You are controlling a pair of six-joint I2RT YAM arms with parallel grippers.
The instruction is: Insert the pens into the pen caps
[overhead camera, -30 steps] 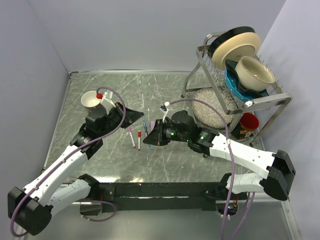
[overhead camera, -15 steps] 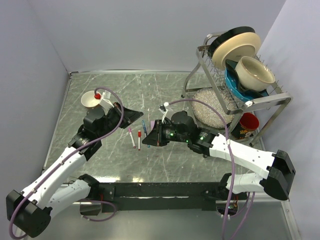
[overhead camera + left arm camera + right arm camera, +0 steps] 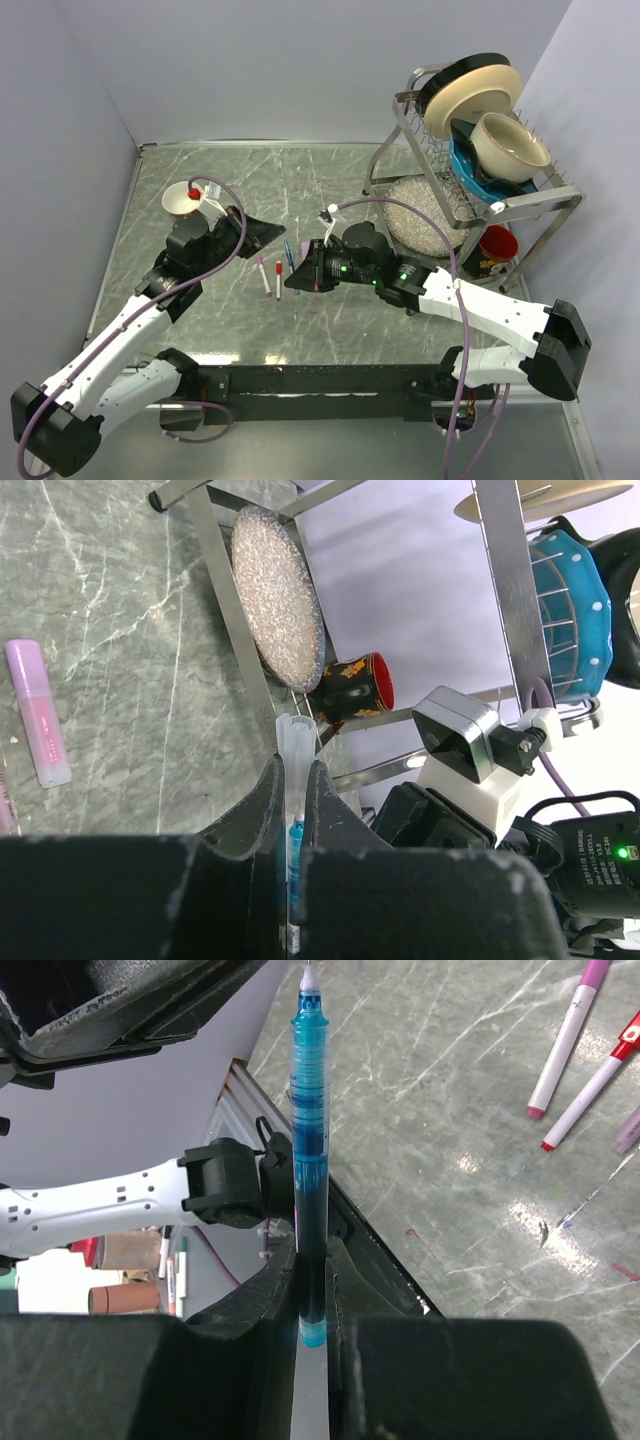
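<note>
1. Bringing pen (image 3: 309, 1110) to cap (image 3: 293, 742) in the air over bench (image 3: 330, 180); not yet mated, by the look.
2. Clamping pen barrel in right end effector (image 3: 310, 1260), narrow, tip out front.
3. Pinching cap in left end effector (image 3: 296, 775), narrow too; mouth side unclear.
4. Next, probably: lining tip with cap mouth, then pushing straight in; needs fine aim.
5. Leaving loose pens (image 3: 262, 273) flat on bench.

Pale lavender walls (image 3: 250, 70) enclose a grey-green marbled tabletop (image 3: 300, 180) with a metal dish rack (image 3: 540, 203) at right
</note>
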